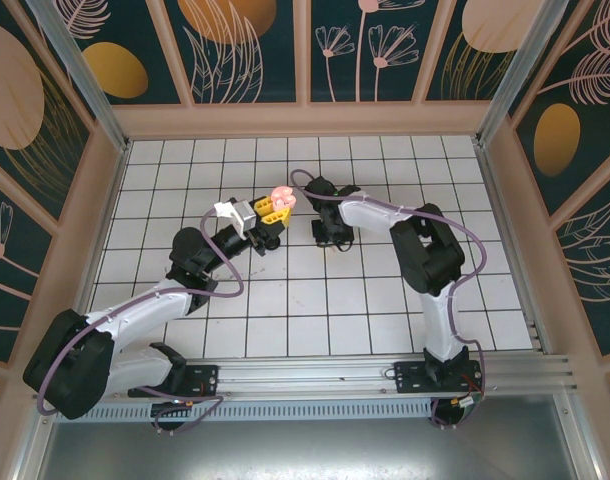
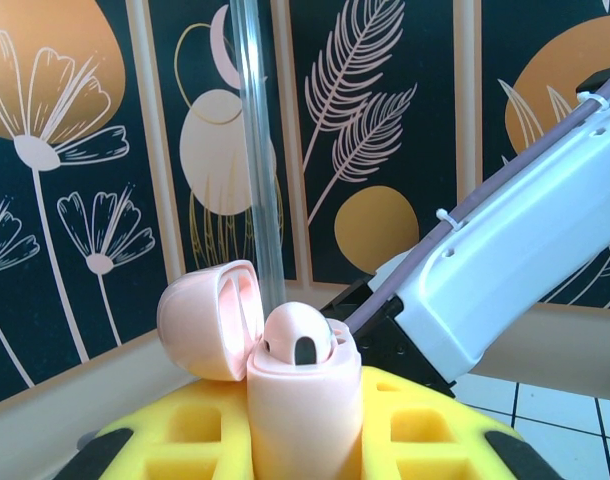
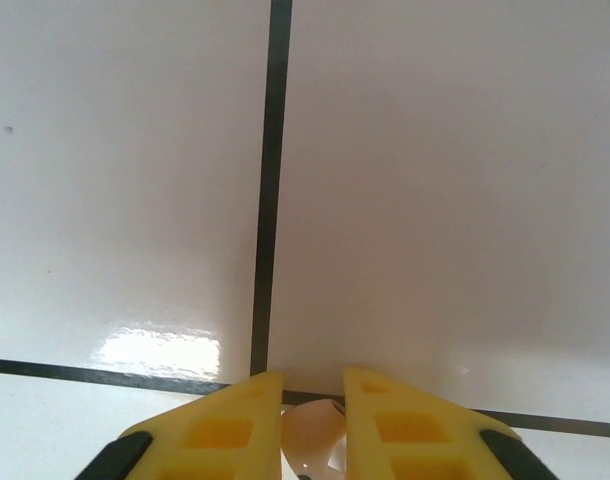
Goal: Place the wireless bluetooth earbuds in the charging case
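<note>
Pink case (image 2: pixel 303 400) upright, lid open — 1 pink earbud (image 3: pixel 311 440)

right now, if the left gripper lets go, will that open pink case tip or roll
Likely tips: the pink case looks tall and narrow in the left gripper, its open lid hanging off one side. Its smooth rounded shell looks slippery, apt to roll. A push from the pink earbud in the right gripper could tilt it.

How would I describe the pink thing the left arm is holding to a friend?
On the white tiled table, follow the left arm to its yellow pincer near the far middle. Clamped upright in it is a small rounded pale pink plastic charging case. Its hinged lid, flipped open, and soft pink colour set it apart from the black and white arms.
</note>
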Available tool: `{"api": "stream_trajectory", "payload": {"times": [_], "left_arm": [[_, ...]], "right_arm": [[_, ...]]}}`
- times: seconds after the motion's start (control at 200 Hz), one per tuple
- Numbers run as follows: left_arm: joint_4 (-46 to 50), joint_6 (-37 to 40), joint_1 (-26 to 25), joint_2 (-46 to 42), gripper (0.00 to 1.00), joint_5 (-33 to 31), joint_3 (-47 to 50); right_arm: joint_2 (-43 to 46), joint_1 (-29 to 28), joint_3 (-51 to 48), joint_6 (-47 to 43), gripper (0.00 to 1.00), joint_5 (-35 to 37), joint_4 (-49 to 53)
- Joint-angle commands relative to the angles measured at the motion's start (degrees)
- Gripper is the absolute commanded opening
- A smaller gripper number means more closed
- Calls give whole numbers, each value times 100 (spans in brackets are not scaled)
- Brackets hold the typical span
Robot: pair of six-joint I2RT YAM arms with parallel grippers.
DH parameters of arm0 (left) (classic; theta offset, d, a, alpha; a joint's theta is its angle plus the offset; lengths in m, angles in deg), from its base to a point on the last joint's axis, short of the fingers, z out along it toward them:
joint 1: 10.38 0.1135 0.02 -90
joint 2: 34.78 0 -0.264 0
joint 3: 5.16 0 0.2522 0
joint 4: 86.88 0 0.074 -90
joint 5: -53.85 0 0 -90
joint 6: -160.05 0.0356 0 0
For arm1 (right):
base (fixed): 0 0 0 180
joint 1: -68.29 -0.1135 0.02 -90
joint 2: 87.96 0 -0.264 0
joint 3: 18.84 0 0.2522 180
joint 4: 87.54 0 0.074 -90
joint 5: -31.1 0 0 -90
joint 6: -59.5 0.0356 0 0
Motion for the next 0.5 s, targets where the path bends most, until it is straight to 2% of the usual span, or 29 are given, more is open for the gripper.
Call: {"api": "stream_trajectory", "payload": {"times": [0.0,0.495], "left_arm": [[-65,-50,-30,-35,0,28,-153],[-199,147,-25,-35,0,-141,-19]], "right_arm": [[340,83,-224,36,17,124,-44],[2251,245,-266,307,16,-220,-233]]}}
